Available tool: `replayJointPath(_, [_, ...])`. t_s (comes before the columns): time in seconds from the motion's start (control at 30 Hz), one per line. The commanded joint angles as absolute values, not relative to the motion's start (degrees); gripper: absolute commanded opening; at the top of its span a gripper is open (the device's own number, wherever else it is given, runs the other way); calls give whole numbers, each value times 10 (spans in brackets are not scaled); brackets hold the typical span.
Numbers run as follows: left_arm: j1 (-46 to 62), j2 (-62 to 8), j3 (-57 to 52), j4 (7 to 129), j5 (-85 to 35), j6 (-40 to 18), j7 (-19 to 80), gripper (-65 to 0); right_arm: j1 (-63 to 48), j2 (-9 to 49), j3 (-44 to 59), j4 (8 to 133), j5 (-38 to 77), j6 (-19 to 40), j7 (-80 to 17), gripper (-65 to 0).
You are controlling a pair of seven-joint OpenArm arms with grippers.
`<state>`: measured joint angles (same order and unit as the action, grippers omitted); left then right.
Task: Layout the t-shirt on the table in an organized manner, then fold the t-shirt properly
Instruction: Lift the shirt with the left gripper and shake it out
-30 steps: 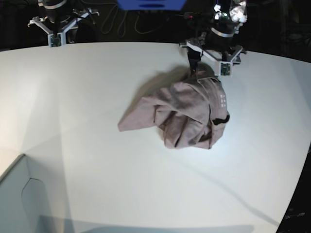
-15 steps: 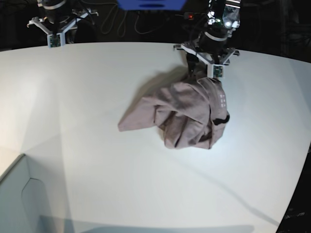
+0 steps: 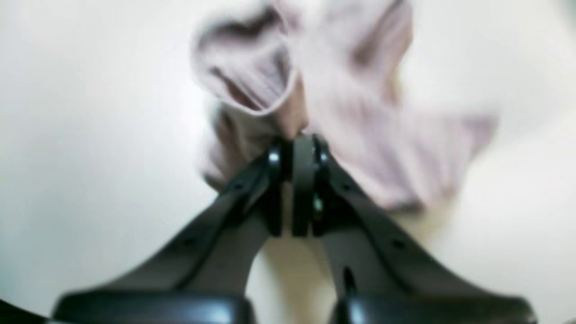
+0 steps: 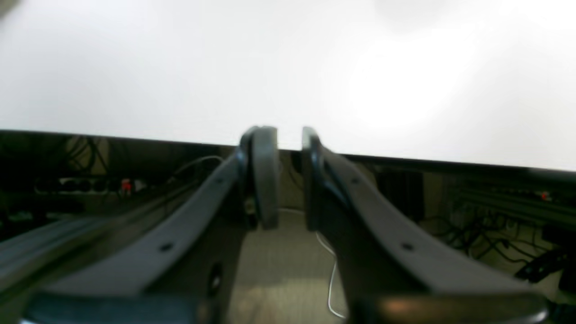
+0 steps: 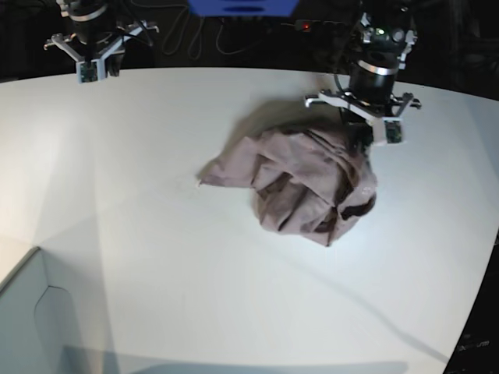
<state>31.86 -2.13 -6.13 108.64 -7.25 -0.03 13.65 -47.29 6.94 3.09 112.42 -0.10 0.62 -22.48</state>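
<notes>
The mauve t-shirt (image 5: pixel 300 183) lies crumpled in a heap on the white table (image 5: pixel 156 234), right of centre. My left gripper (image 5: pixel 360 142) is at the heap's far right edge, shut on a fold of the shirt. In the left wrist view the gripper (image 3: pixel 294 141) pinches blurred pink cloth (image 3: pixel 360 117) at its tips. My right gripper (image 5: pixel 90 58) hangs at the table's far left corner, away from the shirt. In the right wrist view the gripper (image 4: pixel 284 173) is empty, jaws almost together with a narrow gap, over the table's edge (image 4: pixel 405 155).
A pale grey box corner (image 5: pixel 31 312) stands at the front left. A blue object (image 5: pixel 242 6) and cables lie behind the far edge. The table's curved edge (image 5: pixel 479 304) runs down the right side.
My left gripper has moved right and toward the front with the cloth in it. The shirt heap shifted right and its left flap drew in. The right arm barely moved.
</notes>
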Motion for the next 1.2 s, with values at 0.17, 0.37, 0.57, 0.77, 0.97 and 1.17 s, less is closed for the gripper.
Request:
replayJointPath(0.17, [259, -25, -87, 1154, -71, 3, 121, -650, -469, 73, 33, 1122, -3, 7, -218, -548])
replayJointPath(0.37, [135, -23, -80, 1150, -71, 2, 124, -650, -459, 72, 35, 1122, -3, 7, -218, -548])
replayJointPath(0.57, [-4, -23, -8, 1146, -71, 3, 124, -650, -455, 71, 35, 1122, -3, 7, -218, -547])
replayJointPath(0.77, [-93, -28, 39, 1147, -71, 2, 124, -650, -454, 70, 35, 1122, -3, 7, -218, -548])
replayJointPath(0.97, [-138, -34, 26, 1149, -71, 1, 122, -650, -452, 69, 36, 1123, -3, 7, -218, -548])
replayJointPath(1.17, [-144, -59, 12, 1142, -71, 1, 121, -650, -442, 57, 36, 1123, -3, 7, -218, -549])
